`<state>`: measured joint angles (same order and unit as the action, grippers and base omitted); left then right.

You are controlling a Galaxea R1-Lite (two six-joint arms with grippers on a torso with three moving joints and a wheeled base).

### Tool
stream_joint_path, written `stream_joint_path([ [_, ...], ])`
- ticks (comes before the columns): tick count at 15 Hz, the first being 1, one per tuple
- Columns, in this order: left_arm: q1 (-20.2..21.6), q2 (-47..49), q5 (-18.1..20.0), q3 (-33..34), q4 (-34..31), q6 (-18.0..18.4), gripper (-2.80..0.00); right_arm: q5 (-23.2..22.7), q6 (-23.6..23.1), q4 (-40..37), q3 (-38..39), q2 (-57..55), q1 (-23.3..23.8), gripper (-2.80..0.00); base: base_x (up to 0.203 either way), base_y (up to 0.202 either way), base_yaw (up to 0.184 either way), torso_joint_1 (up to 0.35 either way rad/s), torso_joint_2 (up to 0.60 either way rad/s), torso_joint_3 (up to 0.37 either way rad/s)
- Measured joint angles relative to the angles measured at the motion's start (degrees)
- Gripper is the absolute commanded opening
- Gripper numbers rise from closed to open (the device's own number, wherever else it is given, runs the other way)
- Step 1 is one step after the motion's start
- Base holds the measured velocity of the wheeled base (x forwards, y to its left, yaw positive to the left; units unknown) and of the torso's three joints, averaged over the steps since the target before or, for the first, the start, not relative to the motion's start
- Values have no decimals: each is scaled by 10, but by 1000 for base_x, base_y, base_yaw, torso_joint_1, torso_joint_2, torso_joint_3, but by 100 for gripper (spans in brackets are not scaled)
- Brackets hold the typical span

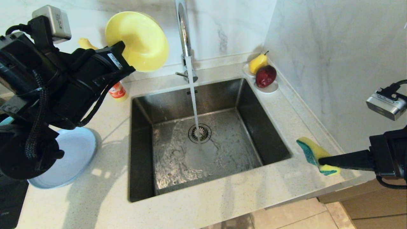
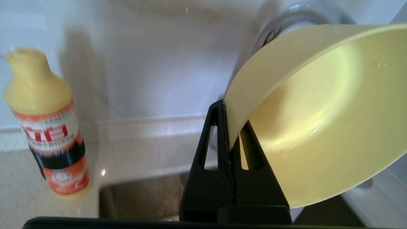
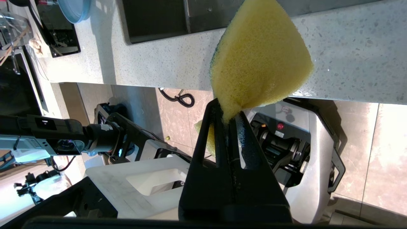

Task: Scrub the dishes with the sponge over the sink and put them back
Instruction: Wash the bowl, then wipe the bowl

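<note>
Left gripper (image 2: 229,127) raised high over the counter's back left, beside the faucet (image 1: 183,35), fingers pressed together on the rim of the yellow bowl (image 1: 137,40). Bowl tipped on edge, hollow turned toward the sink in the left wrist view, its inside showing from the head. Pinch point itself hidden from the head by the bulk of the left arm.

Right gripper (image 3: 229,119) out over the counter's front right corner, clamped flat on the sponge (image 1: 316,156). Yellow foam uppermost, green scouring face along the edge nearer the sink; gripped end of the sponge swallowed between the fingers.

Sink (image 1: 143,152) between the two arms, water running from the faucet straight onto the drain (image 1: 199,133), wet sheen across the floor of the basin.

Blue plate (image 1: 76,159) flat on the counter left of the sink, more than half covered by the left arm. A sliver of another pale blue rim at the far left edge, too little showing to name.

Soap bottle (image 2: 47,127) upright on the counter behind the sink's back left corner, mostly hidden in the head view, label blurred and unreadable at the wrist.

White dish (image 1: 270,87) at the back right corner, pear (image 1: 257,63) and red apple (image 1: 265,75) on it.
</note>
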<state>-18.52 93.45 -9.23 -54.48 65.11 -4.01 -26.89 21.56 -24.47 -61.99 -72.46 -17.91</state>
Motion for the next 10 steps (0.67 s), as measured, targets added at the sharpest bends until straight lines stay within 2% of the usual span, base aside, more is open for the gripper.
stream_joint_path([
  [2,-4,-18,3,9,-56,-13,-280,-2,-2,2,-1,4,0,-280,0,0,0,0,0,0],
  [4,-10,-57,20,14,-195,-42,-280,-14,-1,1,-10,7,-1,-280,0,0,0,0,0,0],
  [7,-14,-122,85,15,-412,-79,-280,-23,-1,0,-31,13,-3,-280,0,0,0,0,0,0],
  [10,-16,-153,108,15,-574,-113,-280,-26,0,-3,-48,17,-5,-280,0,0,0,0,0,0],
])
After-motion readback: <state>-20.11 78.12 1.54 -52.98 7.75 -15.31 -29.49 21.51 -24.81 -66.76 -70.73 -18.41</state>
